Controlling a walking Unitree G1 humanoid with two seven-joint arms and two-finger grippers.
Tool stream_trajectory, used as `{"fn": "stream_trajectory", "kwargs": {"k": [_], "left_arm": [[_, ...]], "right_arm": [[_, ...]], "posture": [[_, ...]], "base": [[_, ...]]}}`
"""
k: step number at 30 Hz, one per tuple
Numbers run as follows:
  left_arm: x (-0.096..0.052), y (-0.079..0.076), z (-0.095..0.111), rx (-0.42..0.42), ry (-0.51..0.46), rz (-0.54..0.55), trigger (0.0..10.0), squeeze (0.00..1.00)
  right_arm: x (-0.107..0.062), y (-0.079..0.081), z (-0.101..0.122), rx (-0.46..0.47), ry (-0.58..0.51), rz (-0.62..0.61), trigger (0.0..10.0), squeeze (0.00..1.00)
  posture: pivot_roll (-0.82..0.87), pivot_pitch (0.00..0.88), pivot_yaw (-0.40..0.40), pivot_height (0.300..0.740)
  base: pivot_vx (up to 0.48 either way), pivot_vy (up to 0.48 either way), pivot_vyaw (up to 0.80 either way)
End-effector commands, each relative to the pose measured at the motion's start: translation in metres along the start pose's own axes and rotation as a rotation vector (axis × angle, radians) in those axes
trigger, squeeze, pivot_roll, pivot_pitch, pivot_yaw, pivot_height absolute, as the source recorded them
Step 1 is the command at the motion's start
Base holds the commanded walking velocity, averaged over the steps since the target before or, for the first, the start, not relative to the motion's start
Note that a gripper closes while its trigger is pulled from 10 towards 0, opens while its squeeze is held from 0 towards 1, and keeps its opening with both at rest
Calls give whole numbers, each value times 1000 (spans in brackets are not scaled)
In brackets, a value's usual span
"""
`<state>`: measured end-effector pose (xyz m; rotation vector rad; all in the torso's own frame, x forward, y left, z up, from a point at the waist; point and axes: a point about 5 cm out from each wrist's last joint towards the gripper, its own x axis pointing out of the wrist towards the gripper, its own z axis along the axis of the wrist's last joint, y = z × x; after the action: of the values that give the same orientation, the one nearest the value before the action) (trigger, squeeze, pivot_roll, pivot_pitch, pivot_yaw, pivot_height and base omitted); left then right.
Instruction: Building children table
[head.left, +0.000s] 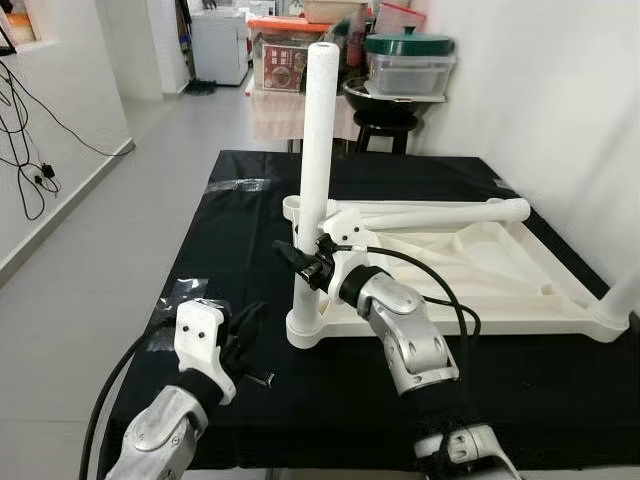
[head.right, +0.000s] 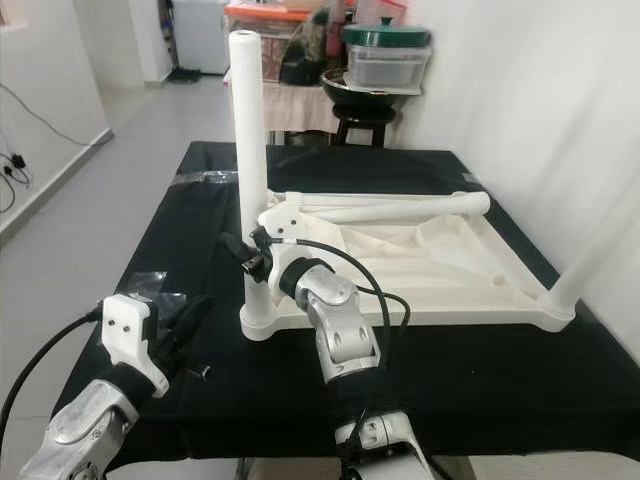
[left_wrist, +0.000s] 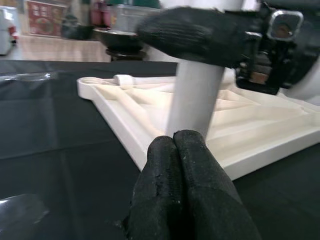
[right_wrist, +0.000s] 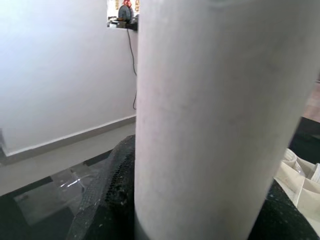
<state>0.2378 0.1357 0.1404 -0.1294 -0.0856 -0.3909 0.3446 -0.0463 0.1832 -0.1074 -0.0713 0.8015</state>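
The upright leg (head.left: 318, 170) is clasped low by the right gripper (head.left: 312, 262), one black jaw sticking out to the left of it. The left gripper (head.left: 250, 345), jaws clenched empty, is held over the desk (head.left: 240, 200).

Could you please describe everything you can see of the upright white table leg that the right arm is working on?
The upright leg is a plain white tube, matte plastic by the look, with an open, hollow top end. It stands vertical in the round corner socket of the white tabletop, which lies upside down on the black cloth. The right tool grips it low down, just above the socket. The left tool is held shut above the cloth nearby, not touching it.
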Motion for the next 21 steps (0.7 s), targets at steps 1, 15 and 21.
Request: {"fn": "stream_trajectory", "kwargs": {"k": [1, 15, 21], "left_arm": [[0, 1, -2, -6, 6, 6, 10000, 0], [-1, -3, -2, -8, 4, 1, 10000, 0], [-3, -6, -2, -9, 5, 2, 10000, 0]], "right_arm": [[-5, 5, -28, -66, 171, 43, 6471, 0], [-6, -24, 25, -15, 17, 699, 10000, 0], [-1, -33, 34, 1, 47, 731, 5059, 0]], "posture": [[30, 0, -90, 740], [86, 0, -110, 740], [100, 0, -117, 740]], "base": [[0, 0, 0], [0, 0, 0], [0, 0, 0]]}}
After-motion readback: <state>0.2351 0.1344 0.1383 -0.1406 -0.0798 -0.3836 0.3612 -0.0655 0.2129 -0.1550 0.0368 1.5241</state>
